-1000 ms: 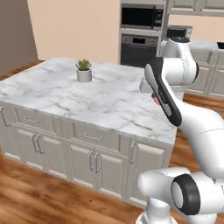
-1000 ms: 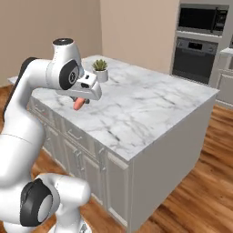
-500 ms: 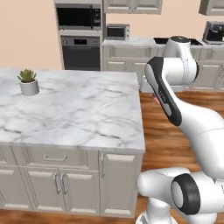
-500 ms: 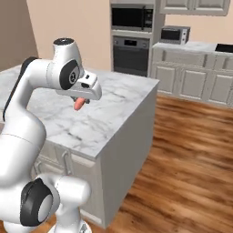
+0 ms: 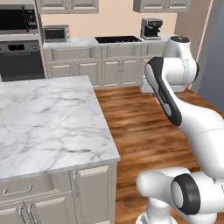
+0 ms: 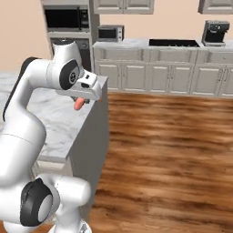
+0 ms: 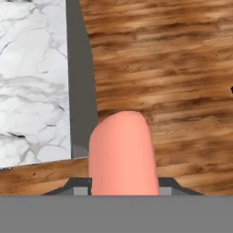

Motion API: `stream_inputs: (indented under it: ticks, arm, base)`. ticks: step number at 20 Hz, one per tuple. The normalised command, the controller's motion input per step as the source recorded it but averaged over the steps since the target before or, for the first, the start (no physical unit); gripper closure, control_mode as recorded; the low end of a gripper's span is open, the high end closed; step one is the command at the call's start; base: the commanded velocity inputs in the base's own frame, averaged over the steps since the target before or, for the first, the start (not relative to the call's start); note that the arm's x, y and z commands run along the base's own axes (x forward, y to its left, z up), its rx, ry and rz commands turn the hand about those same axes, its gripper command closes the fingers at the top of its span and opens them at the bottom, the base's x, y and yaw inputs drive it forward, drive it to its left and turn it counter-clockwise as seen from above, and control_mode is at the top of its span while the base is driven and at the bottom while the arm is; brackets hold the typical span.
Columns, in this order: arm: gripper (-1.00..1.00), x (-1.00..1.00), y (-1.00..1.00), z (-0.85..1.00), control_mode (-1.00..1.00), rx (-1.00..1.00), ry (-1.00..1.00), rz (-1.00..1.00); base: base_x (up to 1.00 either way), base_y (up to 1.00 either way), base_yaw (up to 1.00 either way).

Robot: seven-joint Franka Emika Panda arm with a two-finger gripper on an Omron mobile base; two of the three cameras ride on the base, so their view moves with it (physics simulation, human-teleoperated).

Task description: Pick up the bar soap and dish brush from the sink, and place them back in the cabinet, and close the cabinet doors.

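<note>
Gripper (image 6: 80, 101) clenched on the bar soap (image 7: 122, 152), held high beside the marble bench (image 5: 43, 118), wooden floor (image 6: 168, 136) below

I see the marble island top (image 5: 48, 122) across the left of the left base view, bare. Wood floor (image 6: 168, 145) fills the right base view's lower right.

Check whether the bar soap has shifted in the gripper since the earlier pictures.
No. The bar soap hangs below the gripper as before; only the kitchen island shifted, because the base turned.
</note>
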Motion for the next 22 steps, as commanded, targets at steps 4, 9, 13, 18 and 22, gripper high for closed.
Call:
stream_inputs:
  ticks: [4,9,13,18,22]
  arm:
    - [1.0,0.0,0.0,0.0,1.0,0.0,0.0,0.0]
    - [1.0,0.0,0.0,0.0,1.0,0.0,0.0,0.0]
    - [1.0,0.0,0.0,0.0,1.0,0.0,0.0,0.0]
    - [1.0,0.0,0.0,0.0,1.0,0.0,0.0,0.0]
    - [1.0,0.0,0.0,0.0,1.0,0.0,0.0,0.0]
  base:
    - [0.24,-0.29,-0.51]
    - [0.23,-0.29,-0.5]
    - [0.24,-0.29,-0.5]
    - [0.22,-0.3,-0.49]
    - [0.23,-0.28,-0.5]
